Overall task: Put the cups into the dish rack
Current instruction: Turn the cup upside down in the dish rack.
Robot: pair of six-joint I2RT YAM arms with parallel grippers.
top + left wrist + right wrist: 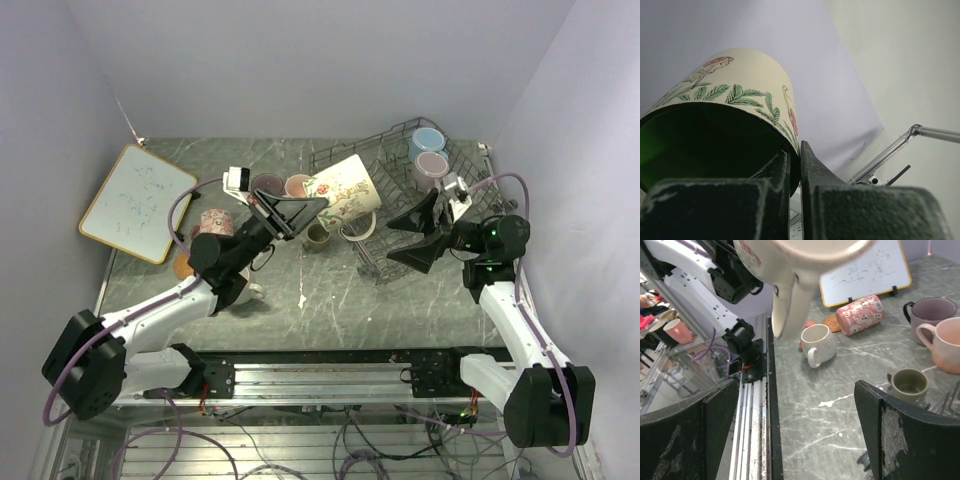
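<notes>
Left arm runs from its base at the bottom left, up and right across the worktop [330, 300], with the wrist raised. The left claw [310, 208] is clamped on the wall of the floral mug [345, 190]. Its fingers [815, 175] are pressed nearly together, one inside the green lining and one outside on the print. The mug is up in the air, tipped on its side, by the left end of the dish rack [395, 150] and not set down in it.

Right arm stands bent at the right side. The right claw [392, 241] points left toward the mug, fingers spread wide with nothing between them, hovering at the rack's near left edge.

Stuff that's hard to see:
- The left wrist cam only gets the mug's rim and side. Handle and base are cut off.
- From the right wrist cam the mug is a blurry base and handle at the top edge.
- The cream mug [819, 344] is mostly hidden under the left arm from above.
- The light blue mug [427, 142] and the mauve mug [432, 165] sit at the far end of the rack, probably mouth-down, but I can't swear to it.
</notes>
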